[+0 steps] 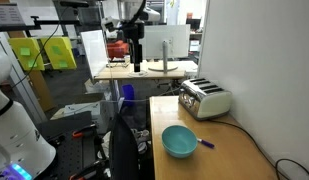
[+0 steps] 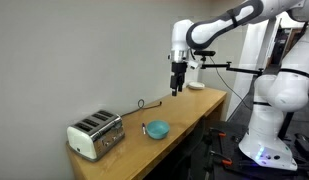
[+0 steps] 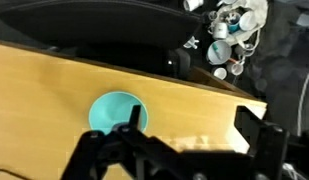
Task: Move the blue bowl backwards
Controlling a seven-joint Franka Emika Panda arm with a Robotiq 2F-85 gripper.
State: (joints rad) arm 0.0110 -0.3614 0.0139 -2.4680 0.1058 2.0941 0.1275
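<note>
The blue bowl (image 1: 178, 141) is a round, shallow teal bowl on the wooden table (image 1: 219, 160), in front of the toaster. It shows in both exterior views (image 2: 157, 129) and in the wrist view (image 3: 112, 110), partly behind the left finger. My gripper (image 2: 177, 86) hangs high above the table, well away from the bowl, and also shows in an exterior view (image 1: 137, 64). In the wrist view the gripper (image 3: 191, 125) has its fingers spread wide with nothing between them.
A silver toaster (image 1: 206, 98) (image 2: 96, 135) stands by the wall with a black cable beside it. A small blue-purple pen (image 1: 206, 143) lies next to the bowl. The table's edge (image 3: 144, 72) drops to a dark floor. Another table (image 1: 144, 70) stands behind.
</note>
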